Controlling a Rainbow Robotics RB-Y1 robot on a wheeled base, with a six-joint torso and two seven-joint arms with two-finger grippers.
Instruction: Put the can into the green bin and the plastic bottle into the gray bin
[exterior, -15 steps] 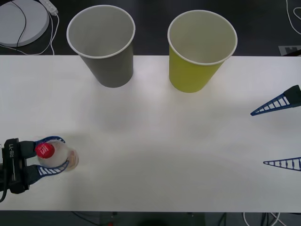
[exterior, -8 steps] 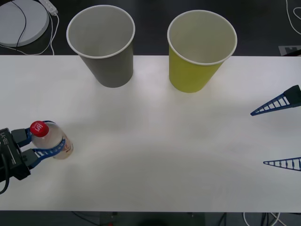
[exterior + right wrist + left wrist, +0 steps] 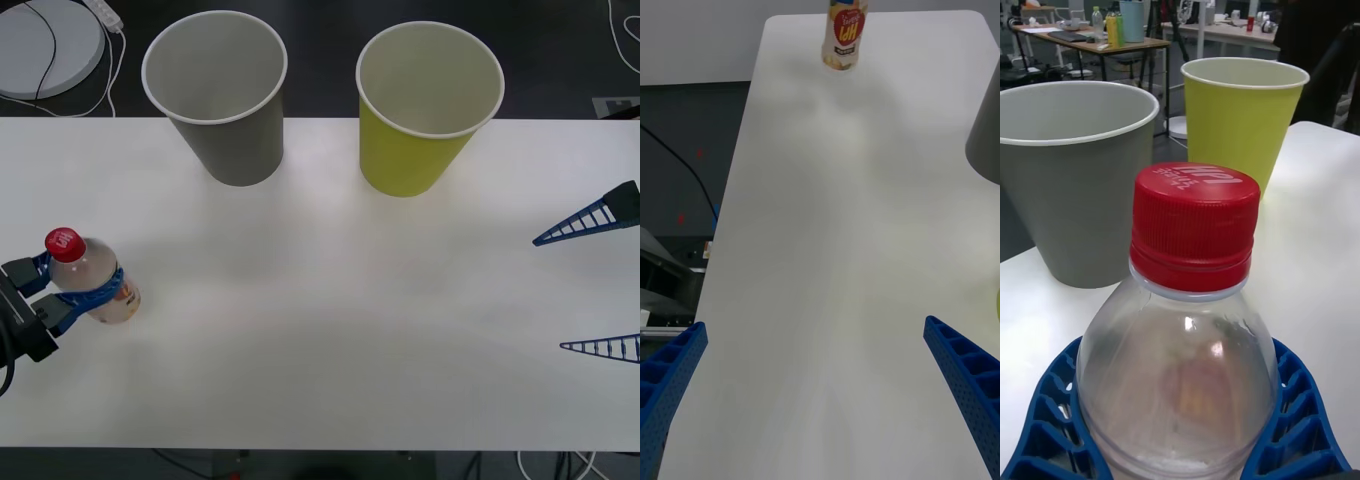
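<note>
Big white table [image 3: 330, 330] spread out in the front view, and at its far edge stand the two paper cups: the gray bin [image 3: 222, 100] up at eleven o'clock, the green bin [image 3: 425, 110] just past twelve, a clear gap between them, both upright with mouths open.

Now to the action at nine o'clock. The left gripper [image 3: 85, 290] has its blue ribbed fingers wrapped round the shoulder of the plastic bottle [image 3: 92, 280], pinching it firmly, red cap tipped toward ten o'clock and the base swinging out toward four, so its long axis leans rather than standing plumb. From the left wrist view the red cap [image 3: 1195, 225] sits dead centre, the gray cup off one side ahead, the green one beyond it.

Here's the relation that matters: from the held bottle, the gray bin lies toward one o'clock, far nearer than the green. I'd judge a carry up and over that rolled rim comes next.

The right gripper [image 3: 595, 285] waits at three o'clock, fingers splayed wide, holding nothing.
</note>
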